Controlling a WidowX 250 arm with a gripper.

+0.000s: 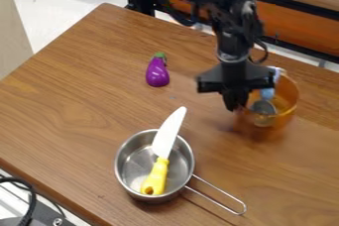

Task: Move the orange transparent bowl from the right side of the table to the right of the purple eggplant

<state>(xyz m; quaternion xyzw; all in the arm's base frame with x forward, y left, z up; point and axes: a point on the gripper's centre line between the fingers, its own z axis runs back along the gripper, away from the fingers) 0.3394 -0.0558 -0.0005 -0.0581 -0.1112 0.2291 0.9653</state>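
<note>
A wooden table (73, 91) lies under the gripper (234, 107), open or closed I cannot tell, with pale floor (46, 19) beyond. Below it sits a metal pan (134, 160), at its right an orange cup (287, 93), in the pan a knife (168, 136), upper left an eggplant (157, 75)

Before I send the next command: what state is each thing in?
Gripper: beside the orange container, hold unclear
Orange container: see-through, blue-and-grey item inside, tilt unclear
Pot: upright, knife in it
Knife: leaning, yellow handle down, blade past the rim
Eggplant: whole, lying on the table
</note>
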